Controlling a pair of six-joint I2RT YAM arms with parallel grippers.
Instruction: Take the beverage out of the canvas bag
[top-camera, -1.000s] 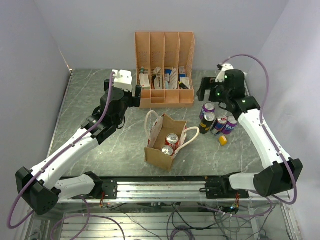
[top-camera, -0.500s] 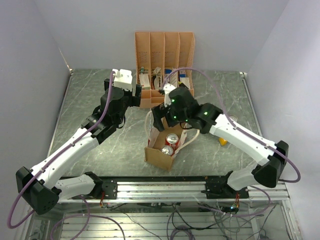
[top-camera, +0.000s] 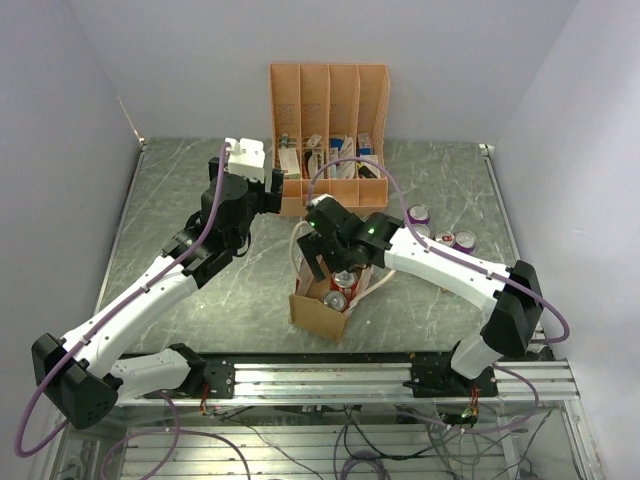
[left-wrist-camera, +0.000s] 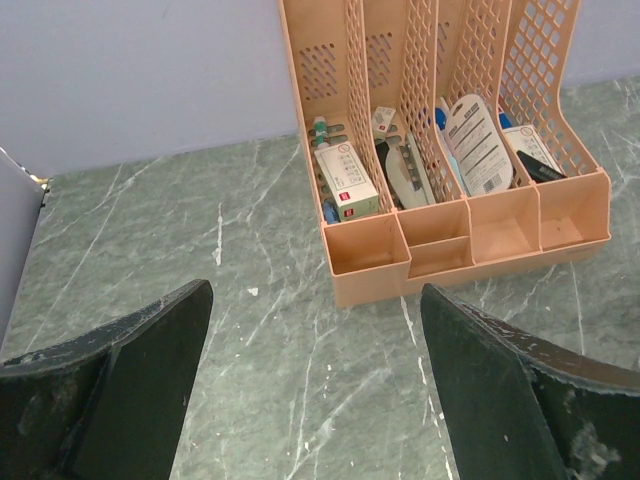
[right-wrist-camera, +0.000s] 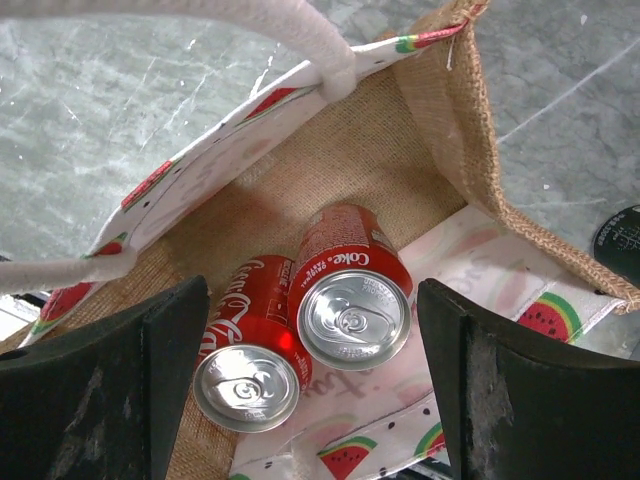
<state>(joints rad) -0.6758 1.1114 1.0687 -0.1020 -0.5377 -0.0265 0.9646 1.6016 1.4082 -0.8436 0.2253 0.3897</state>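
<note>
- Your left gripper (left-wrist-camera: 315, 320) hangs over the marble table (left-wrist-camera: 200, 250) with its jaws spread wide. It holds nothing and faces the orange file organizer (left-wrist-camera: 440, 150).
- The canvas bag (top-camera: 316, 314) stands mid-table. Inside it, one Coke can (right-wrist-camera: 352, 285) touches a second Coke can (right-wrist-camera: 245, 365).
- Your right gripper (right-wrist-camera: 312, 300) is wide open just above those cans, gripping nothing.
- Loose drink cans (top-camera: 418, 214) stand to the right of the bag.

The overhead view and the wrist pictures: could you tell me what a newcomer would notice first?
The tan canvas bag in the middle of the table draws the eye, with the right gripper open over two red cola cans inside it. Behind it stands a tall orange file organizer, and a few more cans sit loose on the right.
</note>
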